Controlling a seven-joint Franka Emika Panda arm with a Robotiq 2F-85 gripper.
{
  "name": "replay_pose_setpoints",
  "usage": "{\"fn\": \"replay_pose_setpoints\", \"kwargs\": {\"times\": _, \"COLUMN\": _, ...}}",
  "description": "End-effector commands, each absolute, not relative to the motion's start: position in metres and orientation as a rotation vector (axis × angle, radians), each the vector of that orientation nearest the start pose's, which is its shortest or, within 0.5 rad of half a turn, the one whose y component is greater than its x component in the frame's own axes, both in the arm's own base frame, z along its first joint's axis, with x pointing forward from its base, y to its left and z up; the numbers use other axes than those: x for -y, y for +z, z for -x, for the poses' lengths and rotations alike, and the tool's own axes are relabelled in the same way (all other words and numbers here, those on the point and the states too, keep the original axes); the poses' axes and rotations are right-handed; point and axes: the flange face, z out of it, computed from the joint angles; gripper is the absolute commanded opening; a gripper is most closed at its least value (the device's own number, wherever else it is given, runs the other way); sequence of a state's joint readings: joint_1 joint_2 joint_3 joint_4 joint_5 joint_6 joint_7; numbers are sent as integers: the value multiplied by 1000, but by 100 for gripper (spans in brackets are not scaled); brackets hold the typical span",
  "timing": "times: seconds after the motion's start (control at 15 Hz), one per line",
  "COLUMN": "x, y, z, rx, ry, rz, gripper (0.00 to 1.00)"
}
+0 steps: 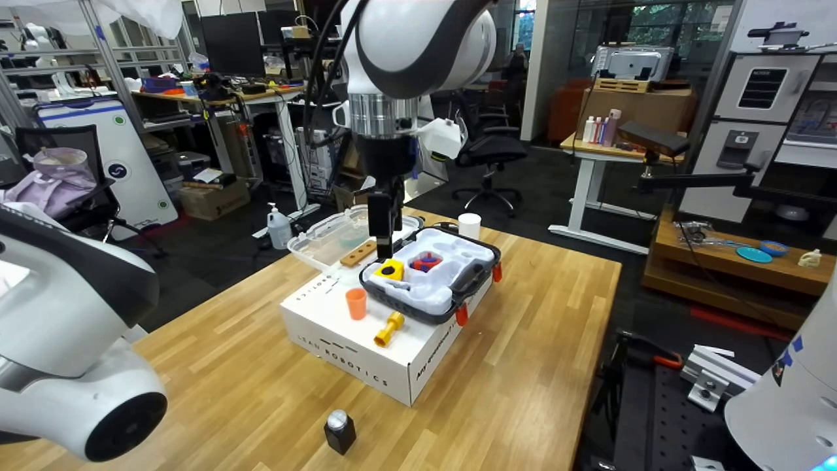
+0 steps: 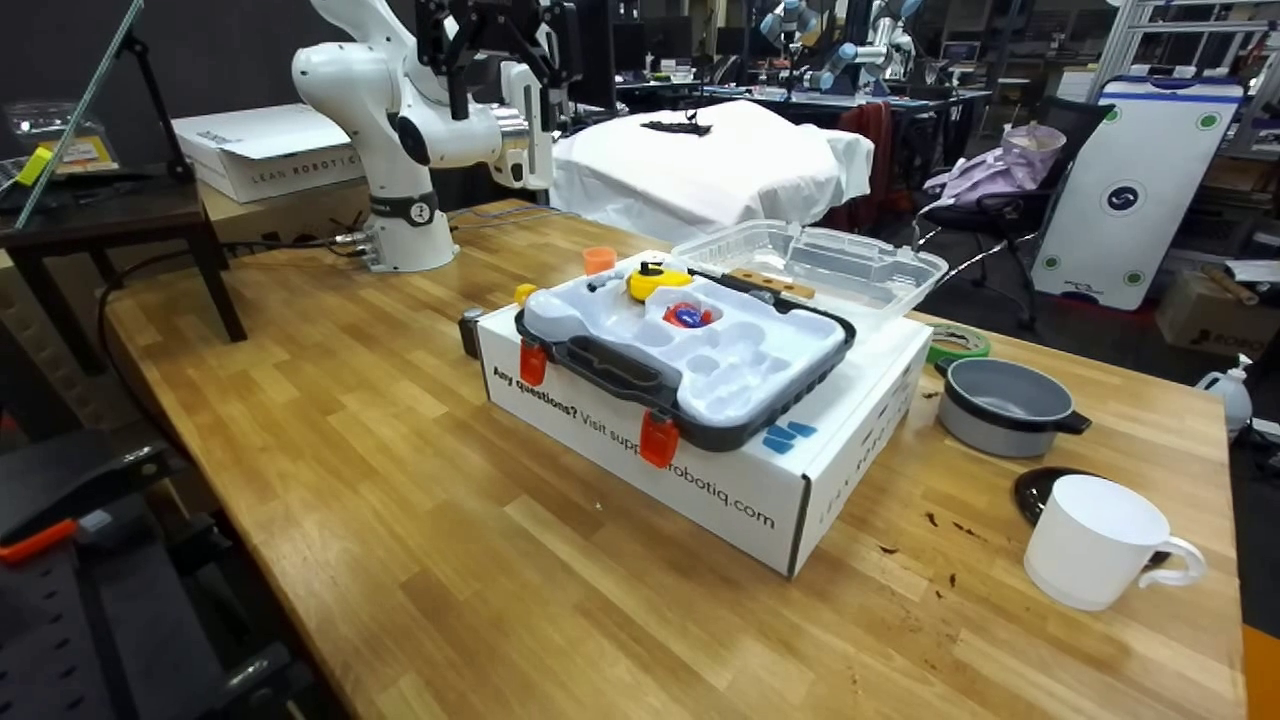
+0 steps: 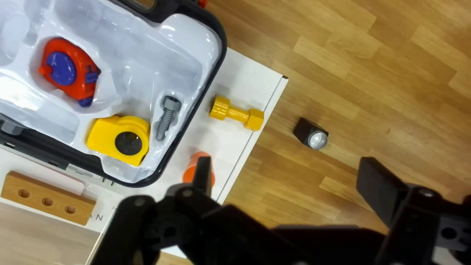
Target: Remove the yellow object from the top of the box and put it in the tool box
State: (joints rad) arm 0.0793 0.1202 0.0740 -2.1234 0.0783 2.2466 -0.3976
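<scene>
Table (image 1: 543, 301) brightly lit; glare on tool box (image 3: 123, 71).

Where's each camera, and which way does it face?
In an exterior view: raised, looking down over the white box from the end where the yellow piece lies; the gripper and wrist hang from the top.
In an exterior view: looking across the tool box from the opposite end, past a white mug; the gripper shows at top; whose white arm stands behind is unclear.
Wrist view: on the wrist, looking down at both boxes; open gripper along the bottom.
Both exterior views share the boxes, yellow piece and gripper.
</scene>
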Motion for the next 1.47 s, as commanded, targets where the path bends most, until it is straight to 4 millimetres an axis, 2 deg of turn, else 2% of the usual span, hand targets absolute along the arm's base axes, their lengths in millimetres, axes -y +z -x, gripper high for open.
{"fn": "replay_pose_setpoints", "kwargs": {"times": 0.0, "x": -87, "y": 357, "z": -553, "rx": 761, "ry": -19, "rz": 2977, "gripper": 100}}
{"fn": "replay_pose_setpoints", "kwargs": {"times": 0.53, "x": -87, "y": 357, "z": -555, "rx": 784, "ry": -9, "rz": 2966, "gripper": 100}}
{"fn": "replay_pose_setpoints", "kwargs": {"times": 1.0, "x": -106, "y": 343, "z": -557, "rx": 1269, "ry": 190, "rz": 2713, "gripper": 100}}
{"fn": "replay_pose_setpoints", "kwargs": {"times": 1.07, "x": -106, "y": 345, "z": -549, "rx": 1161, "ry": 130, "rz": 2781, "gripper": 100}}
{"fn": "replay_pose_setpoints", "kwargs": {"times": 1.4, "x": -107, "y": 340, "z": -555, "rx": 1239, "ry": 165, "rz": 2731, "gripper": 100}}
